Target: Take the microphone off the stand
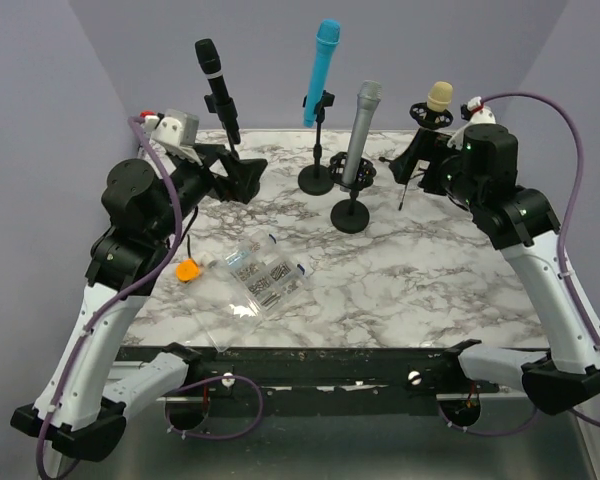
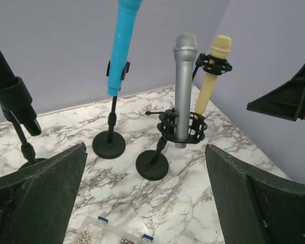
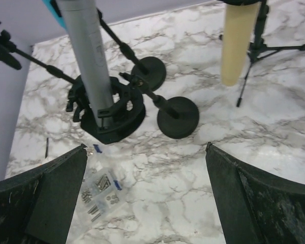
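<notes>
Four microphones stand in stands at the back of the marble table: a black one, a blue one, a silver one in a black shock mount, and a cream one in a shock mount on a tripod. My left gripper is open and empty, close to the right of the black microphone's stand. My right gripper is open and empty, just below the cream microphone. The left wrist view shows the silver microphone ahead between its fingers. The right wrist view shows it up close at upper left.
A clear plastic box of screws and an orange object lie on the table's left half. Round black stand bases sit mid-back. Purple walls close in the back and sides.
</notes>
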Controlling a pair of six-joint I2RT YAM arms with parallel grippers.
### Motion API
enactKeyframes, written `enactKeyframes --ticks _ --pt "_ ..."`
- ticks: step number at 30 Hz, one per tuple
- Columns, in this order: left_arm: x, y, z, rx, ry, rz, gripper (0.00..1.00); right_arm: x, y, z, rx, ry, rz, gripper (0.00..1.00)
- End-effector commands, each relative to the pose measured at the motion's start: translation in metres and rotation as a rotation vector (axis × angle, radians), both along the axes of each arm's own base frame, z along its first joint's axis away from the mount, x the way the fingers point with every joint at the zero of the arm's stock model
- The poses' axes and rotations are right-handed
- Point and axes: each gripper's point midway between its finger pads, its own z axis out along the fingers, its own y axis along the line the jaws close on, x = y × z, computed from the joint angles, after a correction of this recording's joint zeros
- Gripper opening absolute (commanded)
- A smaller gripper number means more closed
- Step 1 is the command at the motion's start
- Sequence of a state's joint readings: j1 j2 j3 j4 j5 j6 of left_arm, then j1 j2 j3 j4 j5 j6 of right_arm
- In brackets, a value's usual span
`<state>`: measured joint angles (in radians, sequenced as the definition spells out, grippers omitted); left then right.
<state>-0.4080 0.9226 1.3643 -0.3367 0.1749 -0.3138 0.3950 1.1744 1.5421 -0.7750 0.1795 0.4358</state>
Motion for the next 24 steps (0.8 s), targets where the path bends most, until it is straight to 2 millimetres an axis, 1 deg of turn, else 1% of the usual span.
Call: enactKeyframes --ticks 1,2,6,8,10,14,17,19,20,24 --pt "0.006 -0.013 -0.007 0.045 -0.046 -0.074 0.99 0.018 0.044 0.020 0.160 -0.056 0.150 1.00" --pt "0.006 -0.014 -0.011 0.039 -0.035 -0.096 0.99 0.023 0.054 0.023 0.182 -0.061 0.182 1.00" --pt "0.003 -0.011 -0.027 0.047 -0.053 -0.110 0.99 0.052 0.079 0.020 0.219 -0.040 0.240 1.00" --pt "0.002 -0.010 -0.034 0.050 -0.057 -0.107 0.99 0.067 0.088 0.018 0.232 -0.038 0.249 1.00" --pt "0.001 -0.011 -0.036 0.052 -0.064 -0.115 0.99 0.080 0.092 0.021 0.243 -0.046 0.236 1.00" --pt "0.003 -0.012 -0.040 0.061 -0.057 -0.117 0.99 0.104 0.098 0.021 0.231 -0.061 0.205 0.84" --pt "0.005 -0.014 -0.043 0.065 -0.046 -0.125 0.99 0.115 0.102 0.016 0.186 -0.064 0.183 0.80" --pt "0.005 -0.015 -0.043 0.064 -0.044 -0.134 0.99 0.117 0.107 0.016 0.169 -0.072 0.188 0.78" --pt "0.005 -0.016 -0.044 0.064 -0.042 -0.137 0.99 0.120 0.104 0.016 0.154 -0.083 0.162 0.77" --pt "0.003 -0.016 -0.043 0.063 -0.044 -0.140 0.99 0.124 0.106 0.005 0.114 -0.078 0.139 0.70"
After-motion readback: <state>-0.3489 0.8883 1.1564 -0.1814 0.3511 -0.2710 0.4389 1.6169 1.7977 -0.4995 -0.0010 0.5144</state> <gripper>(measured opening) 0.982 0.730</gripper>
